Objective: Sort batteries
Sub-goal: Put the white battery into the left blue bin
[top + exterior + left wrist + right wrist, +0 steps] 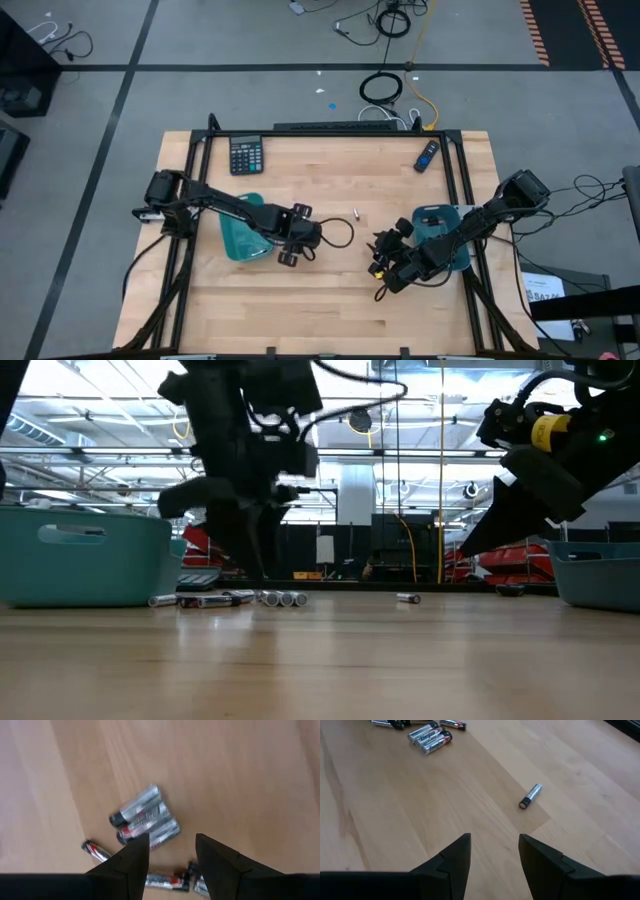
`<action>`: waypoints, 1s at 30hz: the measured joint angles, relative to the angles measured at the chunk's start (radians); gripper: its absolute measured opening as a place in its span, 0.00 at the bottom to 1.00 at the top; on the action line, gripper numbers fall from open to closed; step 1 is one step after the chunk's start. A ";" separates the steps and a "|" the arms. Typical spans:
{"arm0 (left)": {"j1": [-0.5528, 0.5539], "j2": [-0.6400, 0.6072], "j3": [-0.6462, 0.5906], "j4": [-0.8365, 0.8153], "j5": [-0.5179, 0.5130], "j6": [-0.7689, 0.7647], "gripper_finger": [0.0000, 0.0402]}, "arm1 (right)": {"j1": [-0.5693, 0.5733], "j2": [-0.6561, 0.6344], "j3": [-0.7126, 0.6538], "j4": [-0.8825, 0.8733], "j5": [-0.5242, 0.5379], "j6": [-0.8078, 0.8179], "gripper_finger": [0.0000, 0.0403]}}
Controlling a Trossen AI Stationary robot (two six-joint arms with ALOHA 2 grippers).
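Several batteries lie in a loose group on the wooden table, three of them side by side (145, 815). They also show in the low view (225, 598) and the right wrist view (430, 737). One battery (355, 212) lies alone toward the table's middle (530, 796). My left gripper (172, 855) hangs open just above the group, fingers pointing down, beside the left teal tray (240, 240); it hides the group in the high view (298, 240). My right gripper (385, 262) is open and empty above bare wood, in front of the right teal tray (445, 235).
A black calculator (246, 155) lies at the far edge on the left and a dark blue remote-like stick (427, 155) at the far right. The trays show in the low view at left (85, 555) and right (600, 570). Bare wood lies along the near edge.
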 joint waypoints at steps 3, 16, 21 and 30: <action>0.012 0.028 0.000 0.003 0.000 0.032 0.43 | 0.000 0.000 0.000 0.006 0.000 -0.002 0.39; 0.028 0.077 0.002 0.019 -0.008 0.090 0.42 | 0.000 0.000 0.000 0.013 0.001 -0.017 0.39; 0.050 0.078 0.002 0.014 0.037 0.089 0.35 | 0.000 0.000 0.000 0.013 0.002 -0.024 0.39; 0.058 0.079 0.027 -0.022 0.069 0.095 0.10 | 0.000 0.000 0.000 0.013 0.002 -0.024 0.39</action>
